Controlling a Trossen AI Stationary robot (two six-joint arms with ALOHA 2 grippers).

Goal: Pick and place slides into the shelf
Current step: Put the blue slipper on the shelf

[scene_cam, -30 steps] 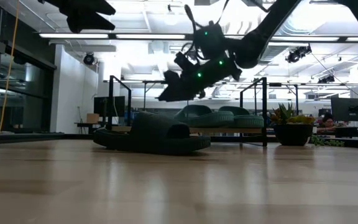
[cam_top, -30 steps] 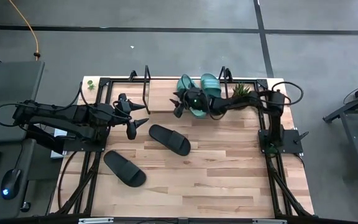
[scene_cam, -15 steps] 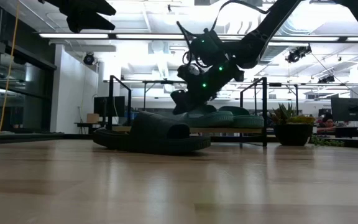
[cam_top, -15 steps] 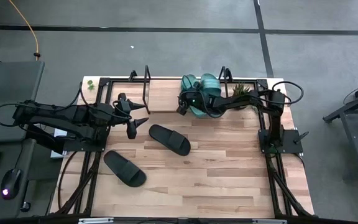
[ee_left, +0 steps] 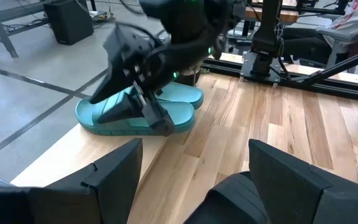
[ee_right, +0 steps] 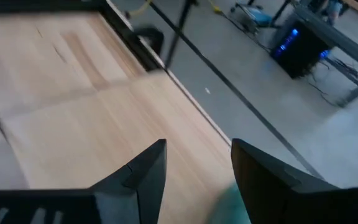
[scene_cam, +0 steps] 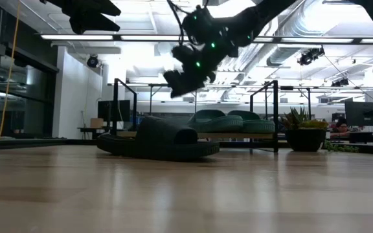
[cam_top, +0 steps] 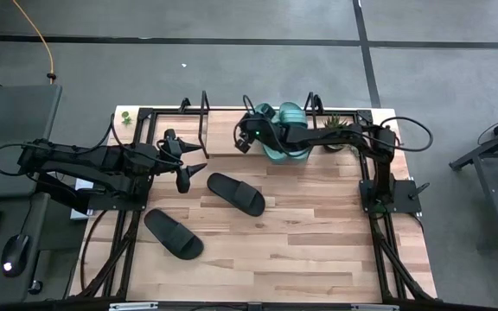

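On the far edge of the worktop [cam_top: 318, 259] stood the shelf [cam_top: 223, 142], its board carrying two teal slides [cam_top: 285, 130] side by side toward its right end, long axes running front to back. Right pincer [cam_top: 242, 138] hovered above the shelf board just left of the teal pair, fingers [ee_right: 143, 176] apart and holding nothing. Left pincer [cam_top: 187, 168] hung over the left part of the worktop, near the shelf's left frame, fingers [ee_left: 114, 174] spread wide, empty.

Remaining stock: two black slides on the worktop. One black slide [cam_top: 236, 193] lay near the centre, just right of the left pincer, long axis slanting from far-left to near-right. Second black slide [cam_top: 173, 234] lay nearer the front-left corner, same slant. By judgement, the left arm was nearer both, but the centre slide was the right arm's likelier next pick.

Brands, labels, writing: none legible on slides, shelf or arms.
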